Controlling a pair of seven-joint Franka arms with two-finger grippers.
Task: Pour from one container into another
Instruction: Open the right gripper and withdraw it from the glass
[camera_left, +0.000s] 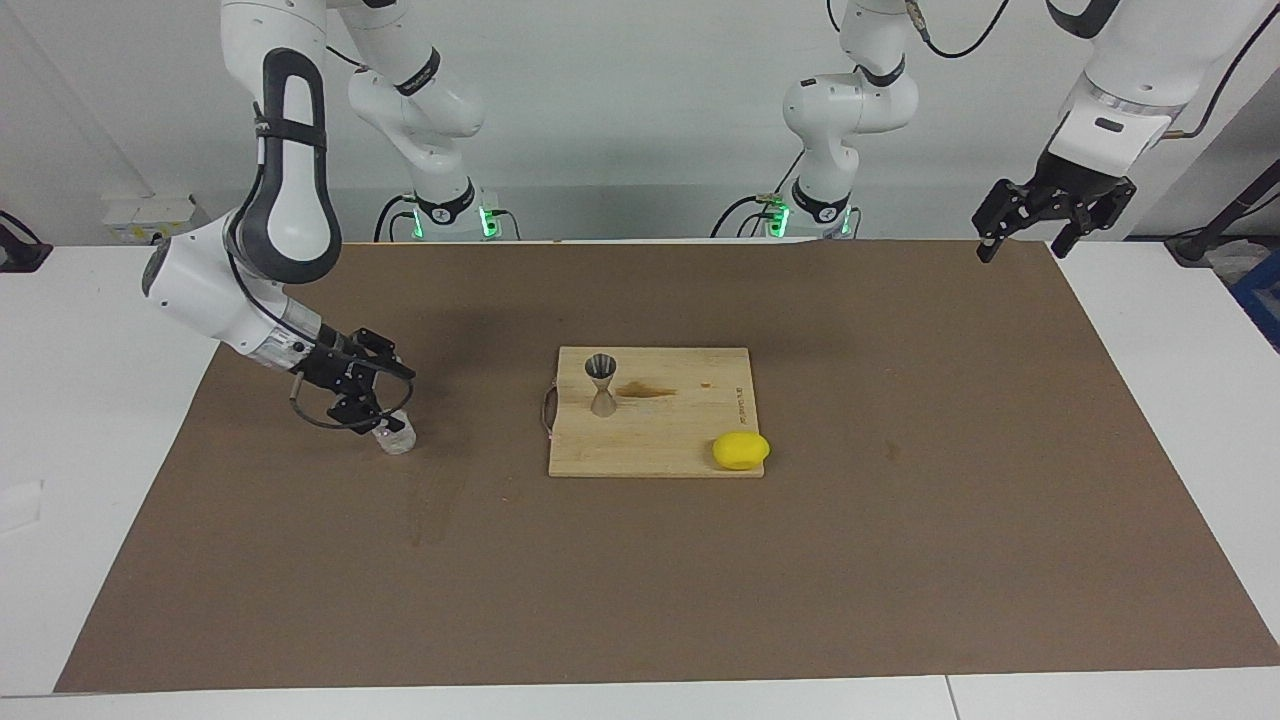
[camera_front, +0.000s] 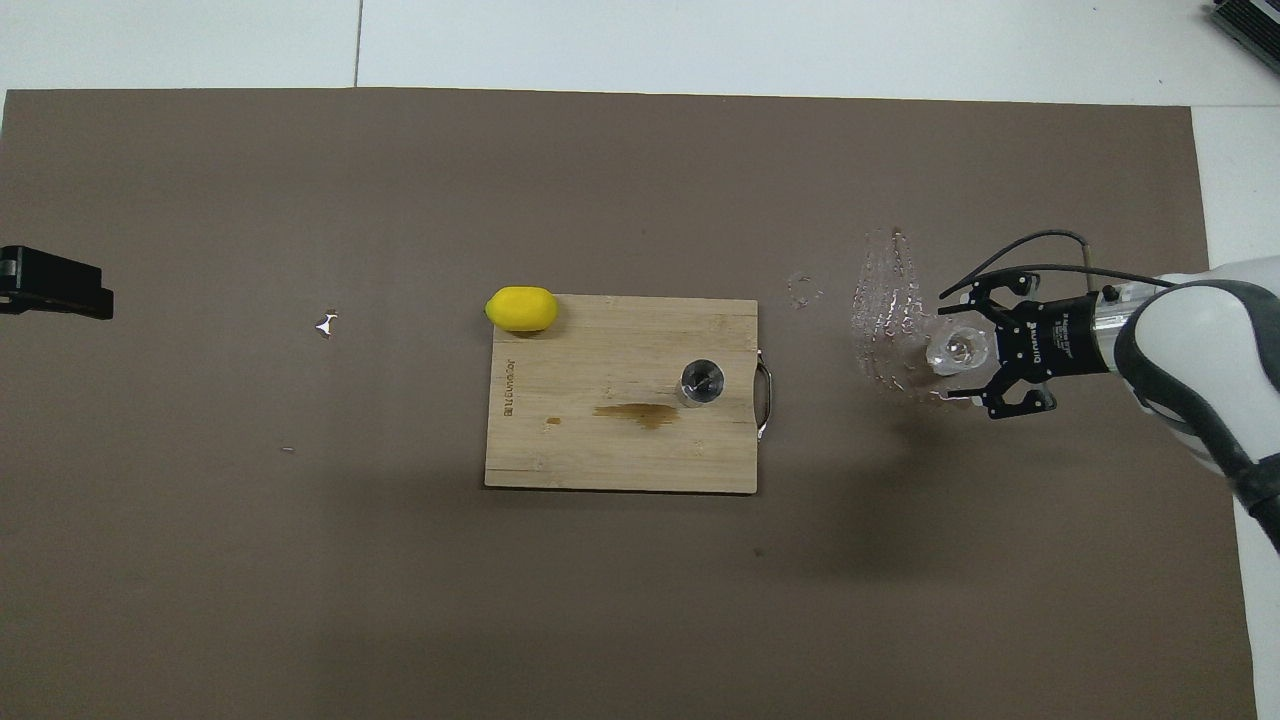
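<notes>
The clear glass tumbler (camera_left: 395, 438) (camera_front: 955, 348) stands on the brown mat toward the right arm's end of the table. My right gripper (camera_left: 385, 400) (camera_front: 968, 350) hangs open just above it, its fingers spread to either side and not holding it. The metal jigger (camera_left: 601, 385) (camera_front: 702, 381) stands upright on the wooden cutting board (camera_left: 680, 440) (camera_front: 600, 460), at the board's handle end. My left gripper (camera_left: 1030, 235) (camera_front: 50, 283) waits open in the air over the mat's edge at the left arm's end.
A yellow lemon (camera_left: 741, 450) (camera_front: 521, 308) lies at the board's corner farthest from the robots. A brown stain (camera_left: 648, 390) marks the board beside the jigger. Wet streaks (camera_front: 885, 320) glisten on the mat between the tumbler and the board.
</notes>
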